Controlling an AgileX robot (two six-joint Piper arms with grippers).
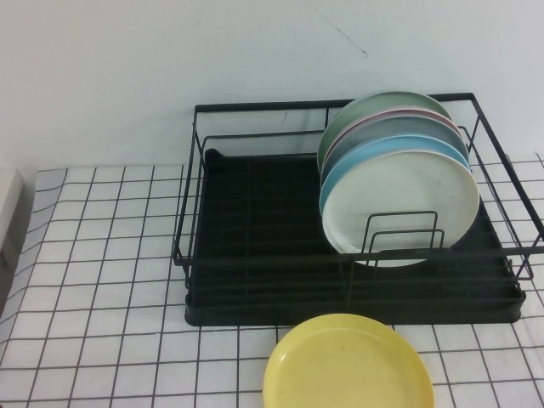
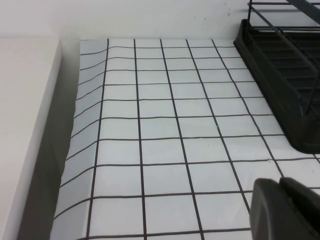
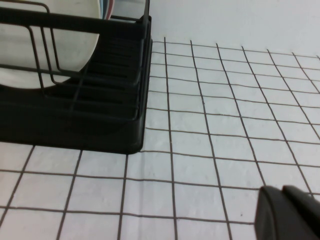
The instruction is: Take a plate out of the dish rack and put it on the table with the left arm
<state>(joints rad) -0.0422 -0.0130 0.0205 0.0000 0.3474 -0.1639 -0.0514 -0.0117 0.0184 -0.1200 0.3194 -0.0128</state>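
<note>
Left gripper (image 2: 286, 210) sits clenched and empty above my grid-patterned white cloth table (image 2: 165, 130), beside the black wire dish rack (image 1: 255, 221). Right gripper (image 3: 290, 215) hovers by the rack's other end; it is shut and empty. Glossy off-white round plate (image 1: 399, 200) stands upright, frontmost in the rack.

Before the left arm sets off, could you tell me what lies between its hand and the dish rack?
Only bare gridded table shows between the shut left hand and the dish rack in the left wrist view. The right hand sits low beside the rack's other end.
</note>
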